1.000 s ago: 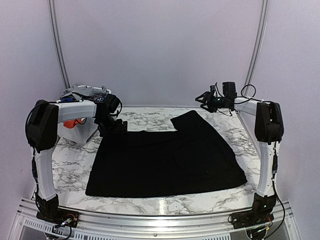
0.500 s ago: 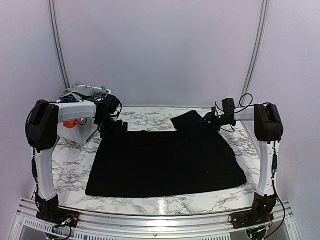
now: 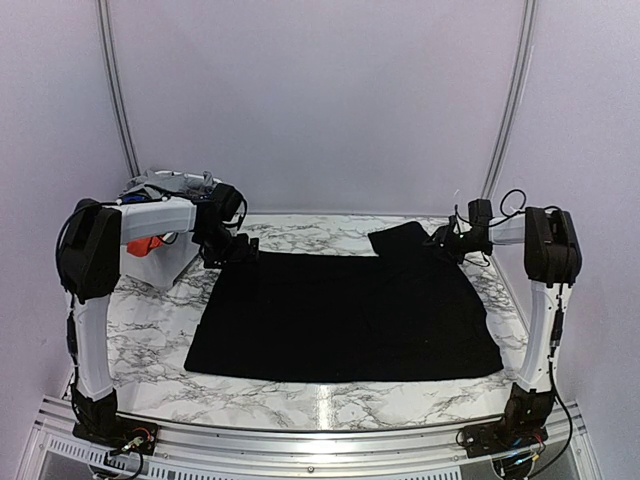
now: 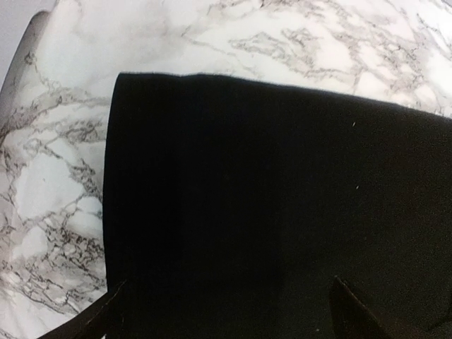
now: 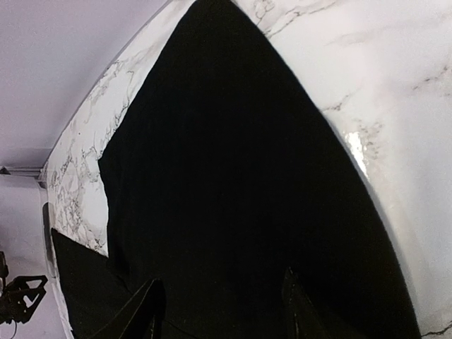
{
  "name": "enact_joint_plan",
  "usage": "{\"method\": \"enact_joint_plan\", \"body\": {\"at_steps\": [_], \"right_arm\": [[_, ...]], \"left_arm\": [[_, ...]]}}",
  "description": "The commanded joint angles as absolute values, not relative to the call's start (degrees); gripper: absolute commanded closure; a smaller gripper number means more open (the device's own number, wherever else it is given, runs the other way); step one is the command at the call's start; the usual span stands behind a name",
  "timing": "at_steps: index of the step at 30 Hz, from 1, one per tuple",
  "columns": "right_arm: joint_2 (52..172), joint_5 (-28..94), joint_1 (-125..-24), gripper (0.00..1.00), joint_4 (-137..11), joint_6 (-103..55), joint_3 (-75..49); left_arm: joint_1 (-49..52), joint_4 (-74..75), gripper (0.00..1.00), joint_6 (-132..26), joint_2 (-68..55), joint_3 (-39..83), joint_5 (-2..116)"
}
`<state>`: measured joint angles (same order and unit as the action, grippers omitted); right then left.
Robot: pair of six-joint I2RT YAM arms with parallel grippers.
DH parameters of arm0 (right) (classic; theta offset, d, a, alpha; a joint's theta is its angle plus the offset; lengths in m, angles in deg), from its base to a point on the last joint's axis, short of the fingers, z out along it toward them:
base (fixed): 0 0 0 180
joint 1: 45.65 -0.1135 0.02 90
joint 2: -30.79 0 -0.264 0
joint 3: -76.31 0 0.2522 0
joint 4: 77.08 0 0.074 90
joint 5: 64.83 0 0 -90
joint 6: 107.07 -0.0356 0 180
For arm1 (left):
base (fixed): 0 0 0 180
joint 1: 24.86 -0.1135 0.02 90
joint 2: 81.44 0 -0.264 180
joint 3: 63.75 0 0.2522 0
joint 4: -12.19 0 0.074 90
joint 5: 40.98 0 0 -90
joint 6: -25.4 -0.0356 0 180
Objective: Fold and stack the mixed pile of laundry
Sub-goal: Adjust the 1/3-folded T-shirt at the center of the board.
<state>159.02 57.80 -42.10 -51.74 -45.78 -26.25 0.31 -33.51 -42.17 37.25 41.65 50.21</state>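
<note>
Lying flat, black garment [image 3: 345, 315] underlies right hand [image 5: 220, 286].

matt black cloth [image 3: 345, 315], glossy marble table [image 3: 300, 233]

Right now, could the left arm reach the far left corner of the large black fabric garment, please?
Probably yes: the open left end effector hangs over that corner of the large black garment, nothing between.

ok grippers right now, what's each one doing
left gripper: open, jaws wide over the black garment
right gripper: jaws partly apart at the black garment, grip cannot be told
</note>
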Motion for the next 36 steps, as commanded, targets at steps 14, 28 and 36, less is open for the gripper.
{"method": "enact_joint_plan", "body": {"at_steps": [14, 28, 36], "right_arm": [[159.0, 51.3, -41.8, 0.43, -45.2, -33.5, -37.9], [171.4, 37.3, -45.5, 0.50, -32.4, -23.7, -52.4], [173.5, 33.4, -48.8, 0.66, -29.6, -22.2, -53.6]], "left_arm": [[-2.5, -34.4, 0.04, -49.7, 51.4, 63.7, 38.5], [-2.6, -34.8, 0.20, -49.3, 58.9, 68.7, 33.7], [-2.6, -35.3, 0.21, -50.2, 58.7, 67.1, 33.6]]}}
